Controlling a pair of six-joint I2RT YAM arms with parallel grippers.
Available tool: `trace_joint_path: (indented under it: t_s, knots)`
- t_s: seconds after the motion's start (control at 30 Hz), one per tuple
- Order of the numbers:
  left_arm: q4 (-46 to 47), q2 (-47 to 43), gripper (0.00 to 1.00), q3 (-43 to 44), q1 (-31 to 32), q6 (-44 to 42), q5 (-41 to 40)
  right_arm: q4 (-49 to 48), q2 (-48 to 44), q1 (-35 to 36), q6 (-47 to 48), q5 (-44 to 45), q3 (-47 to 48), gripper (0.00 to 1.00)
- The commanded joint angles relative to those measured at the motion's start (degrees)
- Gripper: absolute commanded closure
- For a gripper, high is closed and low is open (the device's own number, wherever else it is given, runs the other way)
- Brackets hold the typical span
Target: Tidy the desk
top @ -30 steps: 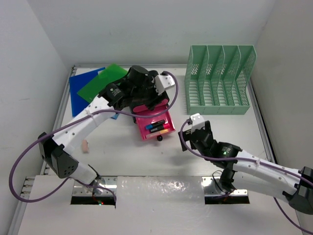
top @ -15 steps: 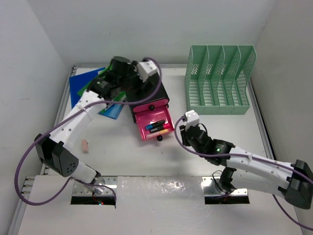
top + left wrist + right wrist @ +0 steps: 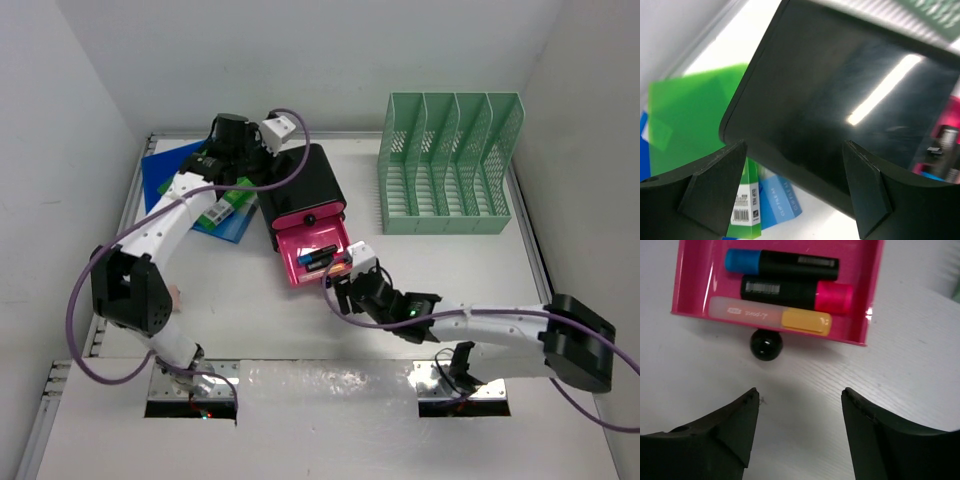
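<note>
The white desk [image 3: 450, 270] carries a black drawer box [image 3: 300, 185] with its pink drawer [image 3: 318, 255] pulled out. The drawer [image 3: 785, 290] holds three markers: a blue-capped one [image 3: 780, 262], a pink-capped one [image 3: 795, 290] and a clear one with a yellow cap [image 3: 770, 315]. My right gripper [image 3: 338, 288] is open and empty, just in front of the drawer's black knob [image 3: 766, 345]; in the right wrist view the gripper [image 3: 800, 395] hangs over bare desk. My left gripper [image 3: 240, 168] is open at the box's back left corner; in the left wrist view the gripper [image 3: 795, 190] straddles the box's edge [image 3: 840, 100].
A mint-green mesh file rack [image 3: 445, 165] stands at the back right. A blue folder [image 3: 165, 180], a green folder [image 3: 690, 115] and a blue clip-file pack [image 3: 777, 200] lie at the back left beside the box. A small pink eraser-like piece [image 3: 175, 297] lies at the front left.
My left gripper has moved back and left, from over the box's top to its back left corner. My right gripper has moved left to the drawer's knob.
</note>
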State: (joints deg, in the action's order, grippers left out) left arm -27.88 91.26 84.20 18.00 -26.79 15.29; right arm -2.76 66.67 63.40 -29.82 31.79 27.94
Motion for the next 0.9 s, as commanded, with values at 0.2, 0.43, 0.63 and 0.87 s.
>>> trace_joint_path:
  t_s: [0.2, 0.43, 0.63, 0.87]
  knots:
    - [8.01, 1.37, 0.25, -2.46, -1.30, 2.35, -1.49, -17.62, 15.84, 1.82, -0.32, -1.29, 3.34, 0.35]
    - [9.16, 1.20, 0.25, -5.01, -1.30, 1.83, -1.58, -23.95, 20.60, 0.68, 1.08, 1.87, 5.19, 0.44]
    - [9.69, 1.55, 0.25, -5.72, -1.30, 1.47, -1.49, -25.71, 22.97, -3.01, 1.52, -0.68, 7.30, 0.55]
    - [9.42, 1.99, 0.25, -5.63, -1.30, 0.77, -0.88, -27.73, 22.62, -4.33, 5.03, 1.96, 10.54, 0.62]
